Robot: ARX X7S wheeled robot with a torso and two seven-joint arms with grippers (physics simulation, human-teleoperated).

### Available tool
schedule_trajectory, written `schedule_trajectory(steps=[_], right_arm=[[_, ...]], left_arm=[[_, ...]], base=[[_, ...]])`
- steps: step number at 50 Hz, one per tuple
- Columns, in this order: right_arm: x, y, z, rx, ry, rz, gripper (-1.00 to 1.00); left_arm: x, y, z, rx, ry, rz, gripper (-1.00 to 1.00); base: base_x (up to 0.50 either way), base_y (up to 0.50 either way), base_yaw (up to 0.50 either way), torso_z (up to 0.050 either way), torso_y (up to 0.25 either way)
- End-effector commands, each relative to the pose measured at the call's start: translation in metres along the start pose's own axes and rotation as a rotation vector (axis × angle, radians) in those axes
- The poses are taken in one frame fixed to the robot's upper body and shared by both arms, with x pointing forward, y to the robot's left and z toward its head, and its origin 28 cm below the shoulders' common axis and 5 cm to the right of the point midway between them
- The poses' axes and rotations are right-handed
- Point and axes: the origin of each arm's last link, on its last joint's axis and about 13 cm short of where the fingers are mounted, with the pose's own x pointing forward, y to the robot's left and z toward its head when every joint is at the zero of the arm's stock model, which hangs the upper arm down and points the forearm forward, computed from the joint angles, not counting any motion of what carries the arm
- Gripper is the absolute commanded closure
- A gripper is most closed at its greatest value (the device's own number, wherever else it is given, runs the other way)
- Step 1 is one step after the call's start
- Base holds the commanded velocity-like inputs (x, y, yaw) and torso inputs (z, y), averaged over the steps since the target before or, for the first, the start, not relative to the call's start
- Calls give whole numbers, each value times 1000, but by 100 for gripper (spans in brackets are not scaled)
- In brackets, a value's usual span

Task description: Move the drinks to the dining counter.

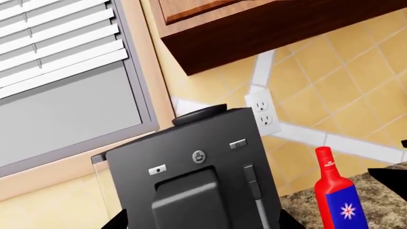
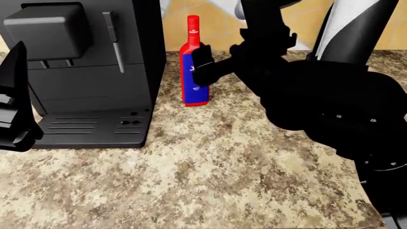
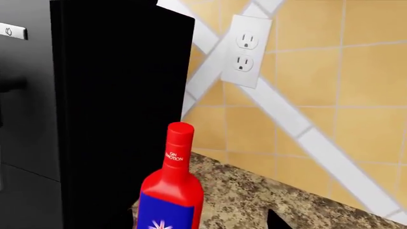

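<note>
1. Bottle [image 2: 194, 62]: blue body, red neck and cap, white star label. Upright on the brown granite bench [image 2: 210, 176], just beside the coffee machine [image 2: 83, 71], near the tiled wall.
2. Handling: likely rigid, smooth, tall and easily tipped; best gripped across the flat body below the shoulder.
3. Writing: neck reads "GIN", second word unclear.
4. Right gripper [image 2: 207, 67]: at the bottle's body; jaws' opening cannot be told.
5. Left gripper [image 2: 16, 109]: by the machine, apparently empty; opening unclear.

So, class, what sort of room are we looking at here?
Most likely a kitchen: a black coffee machine stands on a brown speckled granite counter, backed by yellow wall tiles with a white power socket.
</note>
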Motion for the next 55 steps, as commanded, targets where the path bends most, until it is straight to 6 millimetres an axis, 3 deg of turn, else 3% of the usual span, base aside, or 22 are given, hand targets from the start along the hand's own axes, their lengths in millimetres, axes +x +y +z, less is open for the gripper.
schedule_trajectory(steps=[1, 18, 30, 38, 55], right_arm=[[13, -4, -4, 23, 13, 10, -100], [32, -7, -14, 75, 32, 58, -100], [43, -5, -6, 59, 16, 82, -100], [63, -9, -11, 59, 39, 83, -100], [81, -1, -11, 56, 42, 144, -100]], left_arm=[[3, -1, -4, 3, 14, -1, -100], [6, -2, -9, 9, 34, 2, -100], [5, -1, -10, 11, 41, 10, -100], [5, 1, -11, 14, 50, 17, -100], [8, 1, -21, 17, 79, 22, -100]], base=[[0, 0, 0, 0, 0], [0, 0, 0, 0, 0], [0, 0, 0, 0, 0], [0, 0, 0, 0, 0], [0, 0, 0, 0, 0]])
